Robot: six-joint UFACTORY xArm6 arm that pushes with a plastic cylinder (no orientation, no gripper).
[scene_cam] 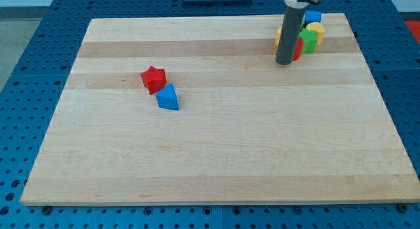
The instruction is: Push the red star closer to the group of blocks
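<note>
red star (153,79) well left of my tip (284,62), a bare rod tool holding nothing

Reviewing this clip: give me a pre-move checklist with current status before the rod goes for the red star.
1. Red star in plain view: ok.
2. My tip beside the star: not ok, it stands at the group near the view's top right.
3. Star clear of other blocks: not ok, the blue block touches or nearly touches it.
4. Open board between star and group: ok.
5. Tip touching the group's blocks: cannot tell.
</note>
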